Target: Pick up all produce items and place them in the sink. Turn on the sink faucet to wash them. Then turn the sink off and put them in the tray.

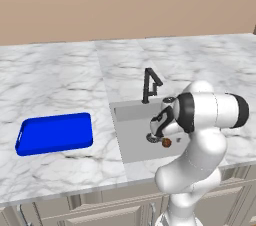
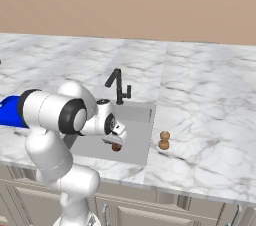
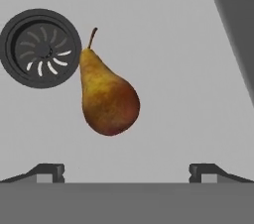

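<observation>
Beside the drain (image 3: 40, 48), a pear (image 3: 106, 96) lies on the sink (image 3: 173, 44) floor; the gripper (image 3: 126, 171) is held above it, wide open and empty. Remaining produce (image 2: 164, 140) on the counter, washing and traying are judged undone.

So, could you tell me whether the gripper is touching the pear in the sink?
Apart. In the hand view, bare sink floor shows between the pear and both fingertips of the open gripper.

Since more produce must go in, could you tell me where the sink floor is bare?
The sink floor is bare right of the pear, up to the sloping wall. It is crowded left: the pear's neck borders the drain. The blue tray is bare too.
</observation>
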